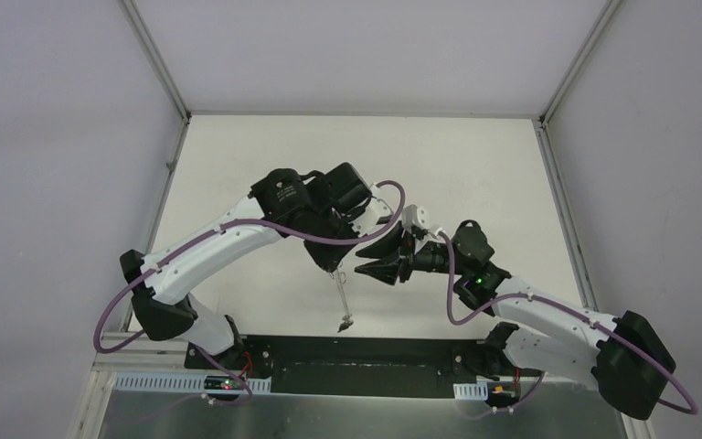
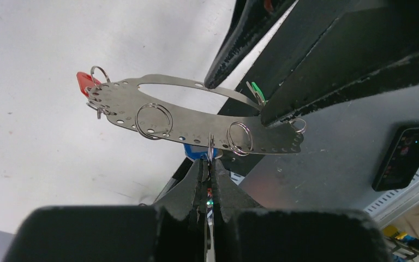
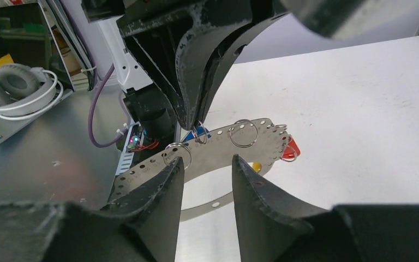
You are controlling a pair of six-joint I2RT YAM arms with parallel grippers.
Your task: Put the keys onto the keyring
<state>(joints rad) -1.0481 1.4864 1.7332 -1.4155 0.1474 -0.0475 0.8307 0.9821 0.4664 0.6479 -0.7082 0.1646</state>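
Observation:
The keyring [image 2: 196,123] is a flat grey metal hoop with rows of small holes and several silver split rings. My left gripper [image 2: 210,161] is shut on one split ring at its rim and holds it in the air. Keys with red [image 2: 85,82], green [image 2: 257,91] and blue [image 2: 195,152] tags hang from it. From the right wrist I see the keyring [image 3: 218,150] just past my right gripper [image 3: 207,164], which is open, its tips at the hoop's band. From above, the keyring [image 1: 341,300] hangs edge-on below the left gripper [image 1: 334,263], the right gripper [image 1: 363,268] beside it.
White table inside a walled enclosure. A black base plate [image 1: 356,352] and a grey metal sheet [image 1: 366,416] lie at the near edge. A black phone-like device [image 2: 406,155] rests on that sheet. White headphones [image 3: 19,90] sit off to the left.

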